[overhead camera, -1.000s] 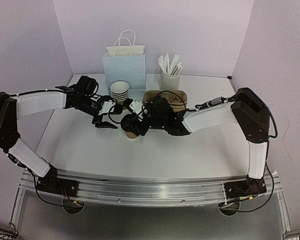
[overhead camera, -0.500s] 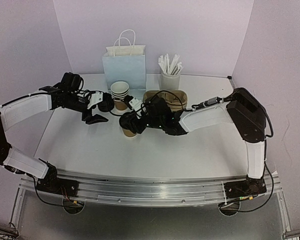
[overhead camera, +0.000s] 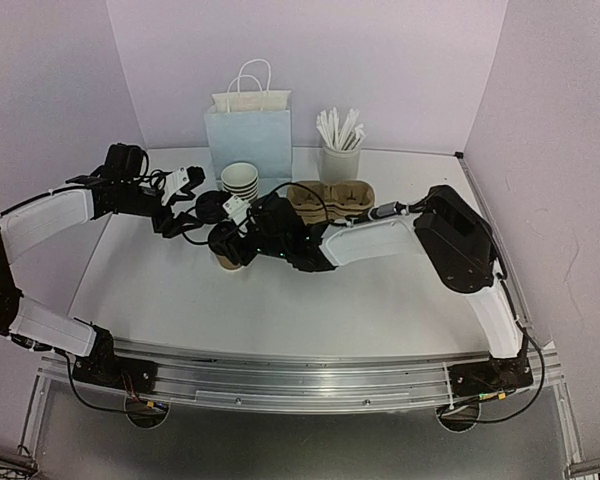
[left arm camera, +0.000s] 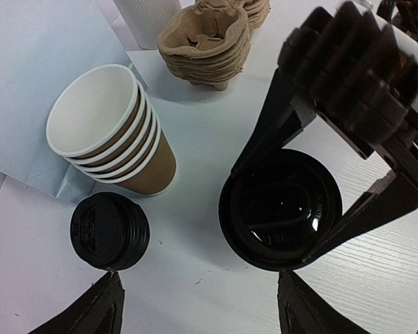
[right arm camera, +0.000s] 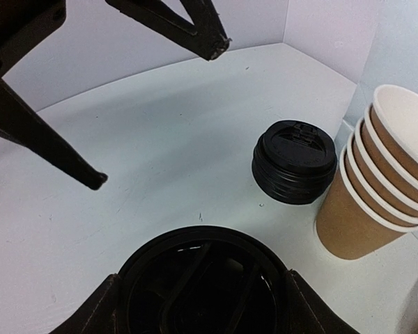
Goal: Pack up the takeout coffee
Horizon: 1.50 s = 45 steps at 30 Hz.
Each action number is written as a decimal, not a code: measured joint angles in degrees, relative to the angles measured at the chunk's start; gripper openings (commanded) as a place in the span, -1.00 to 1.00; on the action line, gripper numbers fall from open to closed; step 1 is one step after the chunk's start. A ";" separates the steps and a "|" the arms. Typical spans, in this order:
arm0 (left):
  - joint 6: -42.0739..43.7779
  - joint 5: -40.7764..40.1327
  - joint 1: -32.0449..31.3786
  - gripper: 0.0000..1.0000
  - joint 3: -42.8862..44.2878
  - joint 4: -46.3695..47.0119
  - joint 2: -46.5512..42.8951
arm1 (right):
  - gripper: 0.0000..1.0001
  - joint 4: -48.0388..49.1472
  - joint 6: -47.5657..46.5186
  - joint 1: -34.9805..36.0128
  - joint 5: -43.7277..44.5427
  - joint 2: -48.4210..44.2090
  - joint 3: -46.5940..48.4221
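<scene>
The right tool [right arm camera: 202, 289] clamps the takeout coffee [left arm camera: 282, 209] from both sides, black lid on, left of centre on the white table [overhead camera: 310, 300]; whether the cup's base touches the surface cannot be told. The left tool [left arm camera: 198, 296] hangs close by with its fingers apart and nothing between them, above bare table between the coffee and a pile of loose black lids [left arm camera: 110, 233]. Just behind the lids stands a nested stack of brown paper cups [left arm camera: 104, 125]. Farther back are a stack of pulp cup carriers [left arm camera: 209, 42], a pale paper bag [overhead camera: 248, 140] and a white holder of straws [overhead camera: 340, 160].
</scene>
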 measured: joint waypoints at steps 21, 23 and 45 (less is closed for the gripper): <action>-3.34 0.05 0.53 0.53 0.15 1.34 0.00 | 0.93 -9.19 -1.50 0.38 -0.11 0.87 5.69; -3.56 0.10 0.53 0.53 0.32 1.29 0.00 | 0.93 -9.29 -1.87 0.38 0.00 0.87 5.74; -4.03 1.36 0.53 0.52 1.88 1.26 0.00 | 0.92 -11.82 -0.57 -0.40 2.32 0.86 9.26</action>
